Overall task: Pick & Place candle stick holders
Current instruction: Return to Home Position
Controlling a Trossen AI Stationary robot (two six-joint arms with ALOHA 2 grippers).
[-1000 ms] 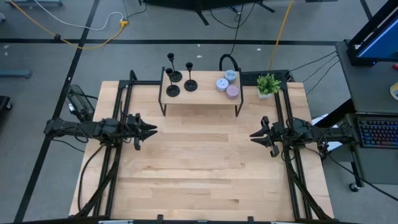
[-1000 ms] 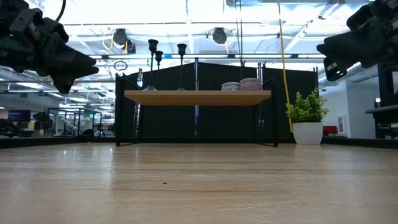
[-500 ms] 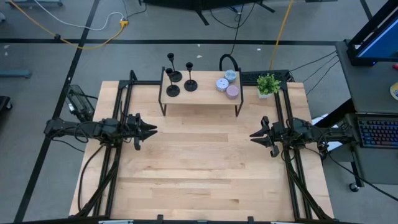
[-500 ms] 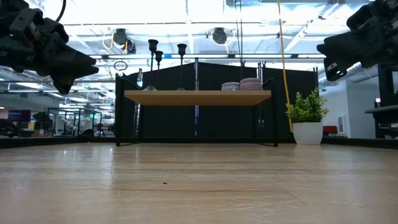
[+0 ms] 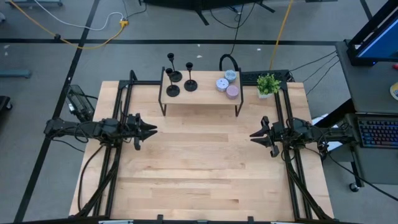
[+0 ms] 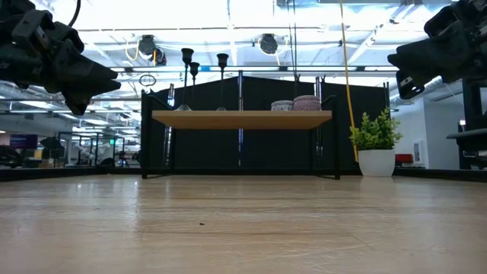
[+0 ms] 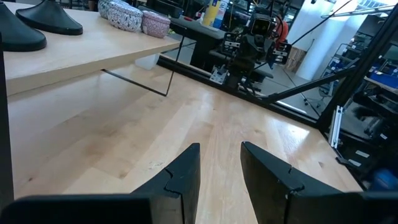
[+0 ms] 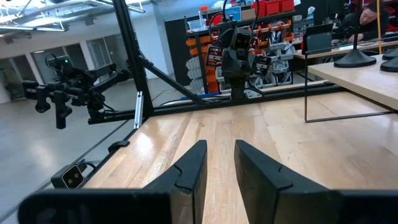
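Note:
Three matte-black candle stick holders [image 5: 180,79] stand upright by their disc bases on the left part of a small wooden shelf [image 5: 202,101] at the table's far side; their stems show in the low view [image 6: 204,65]. Two of their bases show in the left wrist view [image 7: 53,20]. My left gripper [image 5: 153,130] hovers above the table's left part, pointing right, slightly open and empty [image 7: 221,149]. My right gripper [image 5: 251,136] hovers above the right part, pointing left, slightly open and empty [image 8: 221,144].
Three pastel pucks [image 5: 227,84] sit on the shelf's right part. A small green potted plant [image 5: 268,84] stands at the far right of the table. Bare wooden tabletop [image 5: 199,168] lies between the two arms and toward the near edge.

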